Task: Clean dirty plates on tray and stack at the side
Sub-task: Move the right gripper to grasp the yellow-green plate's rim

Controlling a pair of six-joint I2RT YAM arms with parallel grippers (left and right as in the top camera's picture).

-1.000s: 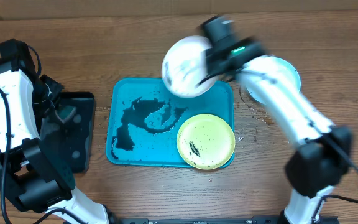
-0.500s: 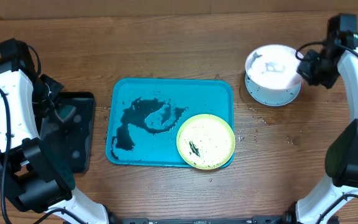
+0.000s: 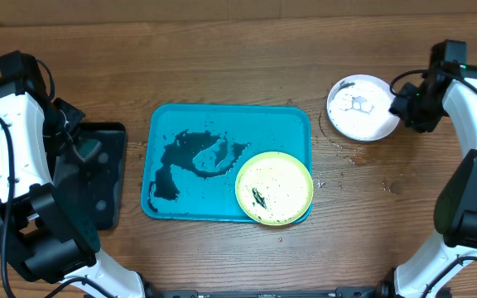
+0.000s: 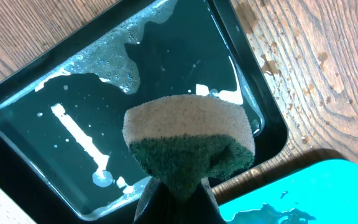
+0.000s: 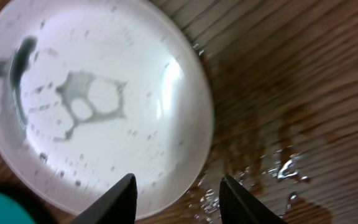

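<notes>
**Wet worktop (image 3: 238,50), one dirty plate left to fetch**

Brown wood grain runs under everything, and it is spattered with droplets (image 5: 278,171) beside the white plate (image 3: 361,108). That plate lies flat at the right side, close beside the teal tray (image 3: 284,124). A sliver of teal at its lower edge in the right wrist view is the edge of the tray. The right claw (image 5: 179,199) hangs just over the plate's near rim, with its jaws spread wide and nothing between them.

The yellow-green plate (image 3: 274,188) sits in the tray's right near corner. It carries a black smudge, and its edge reaches the tray's rim. A dark puddle (image 3: 193,157) spreads across the tray's left half.

The left claw (image 4: 176,202) is clamped on a sponge (image 4: 188,143), held above the black tray (image 4: 272,134) of soapy water.

Several things could go wrong from here:
- **Unfinished cleaning:** grey smears and water film show on the white plate, so it may count as stacked but not clean.
- **Slipping stack:** a wet stack could let the next plate skate off centre when it is set down.
- **Poor grip:** the last plate's thin, slick rim could slip from a shallow pinch, tipping the plate or dragging it through the puddle.
- **Dripping sponge:** the soaked sponge may drip across the wood on its way over.
</notes>
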